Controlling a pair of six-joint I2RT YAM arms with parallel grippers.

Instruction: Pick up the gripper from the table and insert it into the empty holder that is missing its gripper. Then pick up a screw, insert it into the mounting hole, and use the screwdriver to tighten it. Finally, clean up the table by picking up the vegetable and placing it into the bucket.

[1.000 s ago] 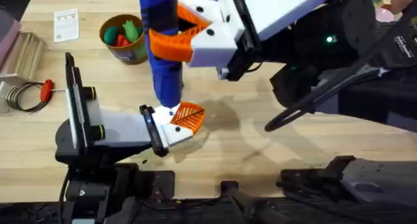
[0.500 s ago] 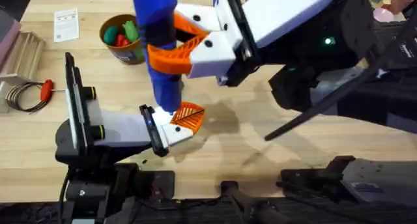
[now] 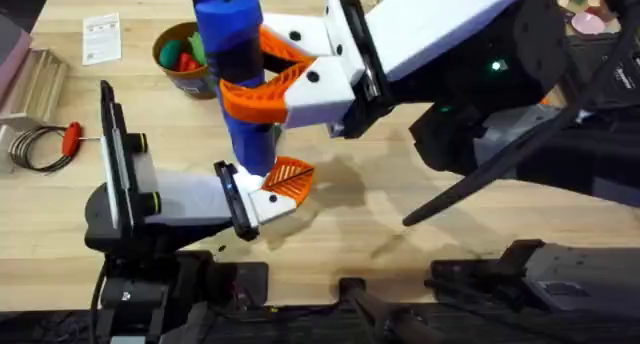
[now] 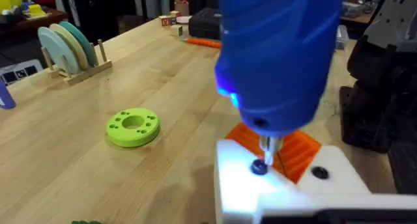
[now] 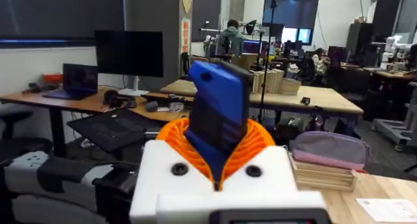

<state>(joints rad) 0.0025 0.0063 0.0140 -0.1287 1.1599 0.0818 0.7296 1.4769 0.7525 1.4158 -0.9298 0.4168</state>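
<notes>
While your right gripper (image 3: 265, 69) clamps its orange pads around the blue screwdriver (image 3: 235, 79), holding it upright over the middle of the table (image 3: 400, 224), the bit comes down onto a dark screw (image 4: 259, 167) seated in the white body of your left gripper (image 3: 285, 179), just beside its orange ribbed pad (image 4: 296, 149). You cannot tell from these views whether the left gripper's fingers are apart or together. At the far left of the table the bucket (image 3: 190, 56) stands with green and red toy foods inside. From the left wrist view you can see the lime-green round disc (image 4: 133, 127) lying flat on the wood, and well beyond it a wooden rack with its coloured round plates upright
</notes>
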